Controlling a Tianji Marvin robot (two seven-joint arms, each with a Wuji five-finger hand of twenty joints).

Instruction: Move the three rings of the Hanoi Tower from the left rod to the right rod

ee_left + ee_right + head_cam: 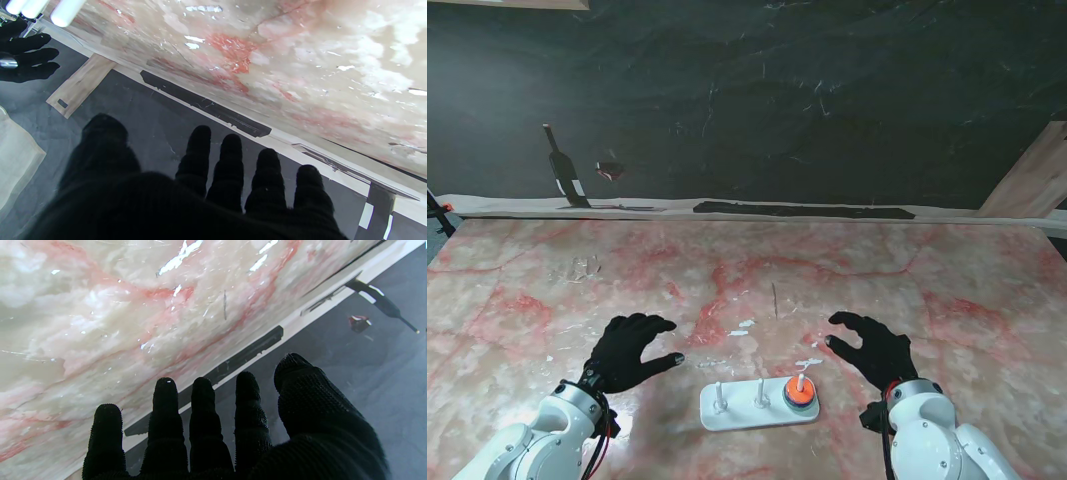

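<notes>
Stand-camera view: we see the orange rings stacked on the right rod of the white base, the task apparently complete, our left robot hand and right robot hand spread, grasping nothing, over the tabletop.

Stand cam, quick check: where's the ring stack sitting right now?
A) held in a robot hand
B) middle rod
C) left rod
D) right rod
D: the orange ring stack sits on the right rod of the white base; the left rod and middle rod stand bare, and both the left robot hand and right robot hand are open and holding nothing.
</notes>
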